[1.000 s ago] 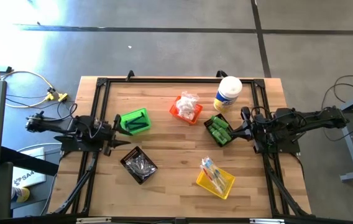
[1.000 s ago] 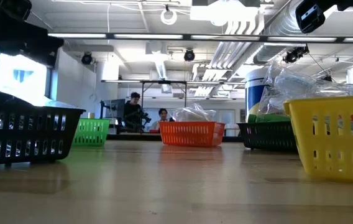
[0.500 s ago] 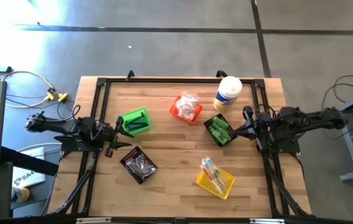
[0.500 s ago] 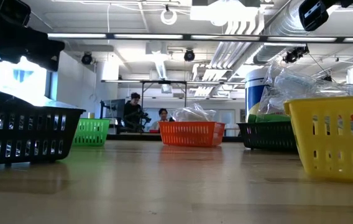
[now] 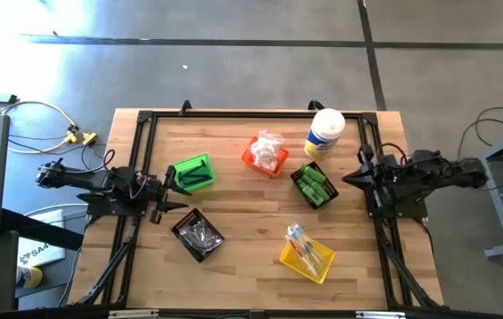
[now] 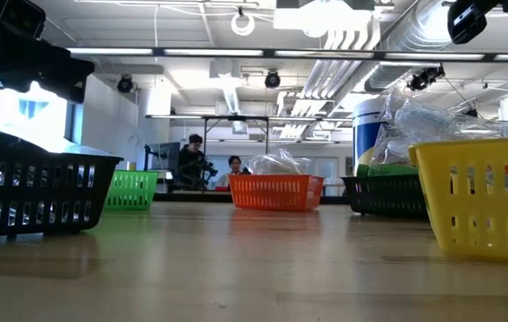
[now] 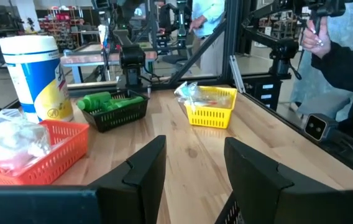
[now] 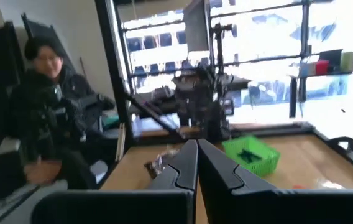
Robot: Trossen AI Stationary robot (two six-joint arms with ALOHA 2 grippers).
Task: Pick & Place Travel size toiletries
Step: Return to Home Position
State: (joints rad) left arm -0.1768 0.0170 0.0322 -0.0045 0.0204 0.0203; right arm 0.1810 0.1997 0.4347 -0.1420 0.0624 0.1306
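Left gripper (image 5: 166,188) hovers at the left edge of the table (image 5: 243,213), fingers parted, nothing between them. Mid-table, the toiletries (image 5: 313,187) lie inside the small bins (image 5: 285,259). Right gripper (image 5: 351,177) at the right edge, fingers pressed together, empty.
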